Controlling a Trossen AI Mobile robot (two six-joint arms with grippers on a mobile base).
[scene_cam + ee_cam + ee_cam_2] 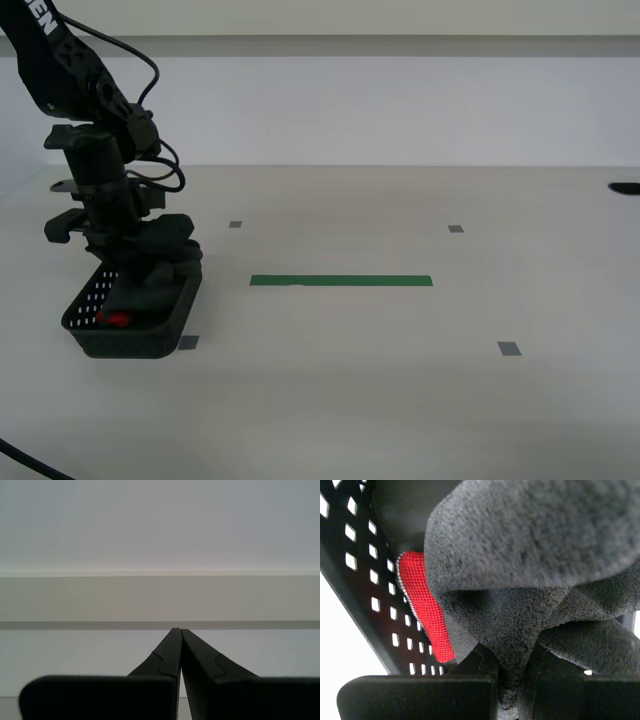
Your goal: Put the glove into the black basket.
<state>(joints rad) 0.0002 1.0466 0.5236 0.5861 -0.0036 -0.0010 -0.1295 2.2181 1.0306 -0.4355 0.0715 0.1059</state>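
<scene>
The black basket stands on the white table at the exterior view's left. My second gripper reaches down into it and is shut on the glove. The glove's red cuff shows low inside the basket. In the second wrist view the dark grey glove fills the frame, pinched in my second gripper, with the red cuff against the basket's perforated wall. My first gripper is shut and empty, facing a bare wall; it does not show in the exterior view.
A green tape strip lies mid-table. Small grey tape marks dot the surface. A dark object sits at the exterior view's right edge. A pale wall backs the table.
</scene>
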